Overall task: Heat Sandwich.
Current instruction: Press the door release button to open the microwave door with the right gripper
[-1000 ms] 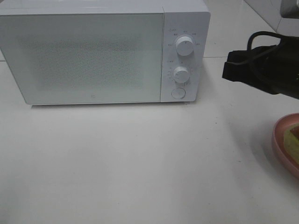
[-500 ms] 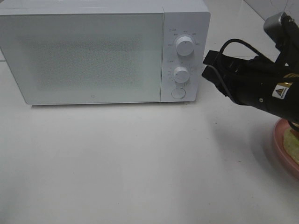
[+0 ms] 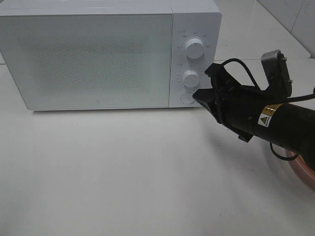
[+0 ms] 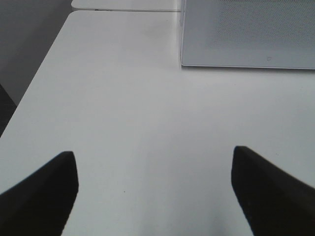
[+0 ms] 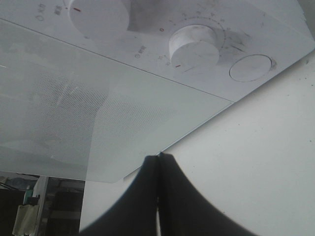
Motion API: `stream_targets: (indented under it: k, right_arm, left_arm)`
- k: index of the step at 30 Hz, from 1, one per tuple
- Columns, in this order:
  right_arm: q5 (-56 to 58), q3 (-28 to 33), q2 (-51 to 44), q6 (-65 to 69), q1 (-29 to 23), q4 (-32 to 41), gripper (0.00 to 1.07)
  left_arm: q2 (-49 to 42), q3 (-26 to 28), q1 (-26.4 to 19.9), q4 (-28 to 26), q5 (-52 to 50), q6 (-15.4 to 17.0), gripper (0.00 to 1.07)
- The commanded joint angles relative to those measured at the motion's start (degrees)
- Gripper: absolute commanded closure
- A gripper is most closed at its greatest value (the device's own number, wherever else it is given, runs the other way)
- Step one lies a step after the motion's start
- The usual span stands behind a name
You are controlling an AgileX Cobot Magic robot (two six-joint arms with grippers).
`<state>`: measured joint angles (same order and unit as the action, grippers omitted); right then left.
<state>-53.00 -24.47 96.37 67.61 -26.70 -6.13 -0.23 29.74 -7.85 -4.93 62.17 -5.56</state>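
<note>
Right gripper (image 3: 198,94) now far closer to microwave's round btn (image 3: 187,98), arm (image 3: 283,123) over most of pink plate (image 3: 304,173).

Kitchen-type setup: microwave (image 3: 98,59) on white table (image 3: 123,172).

The tool (image 5: 158,158) has its two dark fingers (image 5: 138,196) pressed together, meeting in a thin seam. Just ahead of the tips runs the lower edge of the microwave (image 5: 123,98) door (image 5: 64,113), with its dotted mesh. Farther ahead is the control panel (image 5: 147,54), with a round button (image 5: 250,68), a knob (image 5: 194,46) beside it and a second knob (image 5: 98,14) beyond. The white counter (image 5: 256,172) lies beneath the tool.
</note>
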Motion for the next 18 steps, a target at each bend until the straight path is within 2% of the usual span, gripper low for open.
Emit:
stream_targets:
  k: [1, 18]
  right_arm:
    - [-1.2, -1.5, 2.3, 1.7, -0.2, -0.7, 1.07]
    - [14.3, -12.1, 7.2, 1.9, 0.0, 0.4, 1.07]
  left_arm:
    - [-1.4, -0.2, 0.3, 0.1, -1.0, 0.4, 0.26]
    - [-1.4, -0.2, 0.3, 0.1, -1.0, 0.4, 0.26]
